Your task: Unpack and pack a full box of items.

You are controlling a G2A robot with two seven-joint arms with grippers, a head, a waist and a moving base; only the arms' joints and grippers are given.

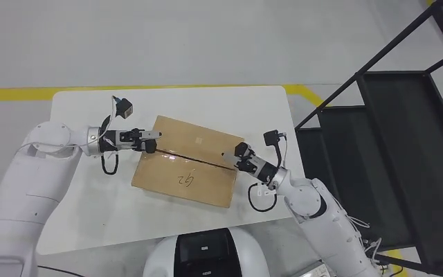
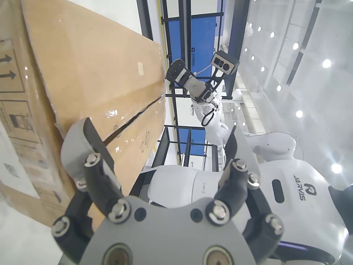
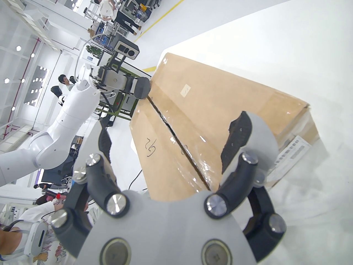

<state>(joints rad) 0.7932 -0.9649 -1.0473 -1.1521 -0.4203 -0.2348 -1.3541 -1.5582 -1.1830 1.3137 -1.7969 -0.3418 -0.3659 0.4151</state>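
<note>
Two grippers at opposite ends of a shut cardboard box (image 1: pixel 187 166)
Closed flaps meeting at the taped centre seam hide whatever is inside. Under the box is a white table (image 1: pixel 83 208). The left gripper (image 1: pixel 152 142) is at one seam end and the right gripper (image 1: pixel 230 156) at the other, each with fingers spread and grasping nothing.

You are stationed in a robotics test hall, not a home. Evidence: a pale industrial floor (image 1: pixel 208 34) with a yellow marking line (image 1: pixel 21 93), black steel stairs (image 1: pixel 387 124), a high ceiling with spotlights (image 2: pixel 326 63), blue framed panels (image 2: pixel 204 42), and workstations (image 3: pixel 132 15) behind.
</note>
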